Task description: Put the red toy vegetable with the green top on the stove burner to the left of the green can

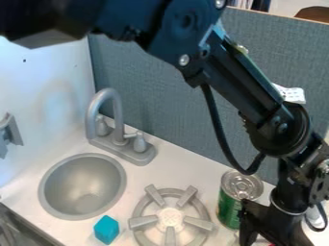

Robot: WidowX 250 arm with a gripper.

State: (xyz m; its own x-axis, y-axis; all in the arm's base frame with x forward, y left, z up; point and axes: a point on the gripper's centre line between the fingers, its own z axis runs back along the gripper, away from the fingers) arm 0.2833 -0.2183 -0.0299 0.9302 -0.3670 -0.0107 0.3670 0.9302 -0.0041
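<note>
From where I stood, reading the scene as a clock face, the black arm (247, 84) came in from 11 o'clock, slanted across the top, and bent downward at about 4 o'clock. Its gripper (267, 222) hung low, between 4 and 5 o'clock, running down to the bottom edge. I couldn't tell whether the claw was apart, together, or clamped on something.

The nearest thing to it was a green can (229, 207) with a silver lid, standing upright near 5 o'clock. The gripper overlapped the can's right side from my angle, and I couldn't make out whether the two touched. A bit of something red showed at the bottom edge, by the gripper.

The grey stove burner (145, 221) lay at 6 o'clock, just beside the can, its prongs pointing inward and outward around a pale middle. A turquoise block (107, 229) sat on the white counter (186, 166) at 7 o'clock, between the burner and the round grey sink (80, 185). That basin was between 7 and 8 o'clock, with the grey faucet (118, 122) curving up behind it at 9 o'clock. A blue-grey partition (167, 91) rose behind the counter.
</note>
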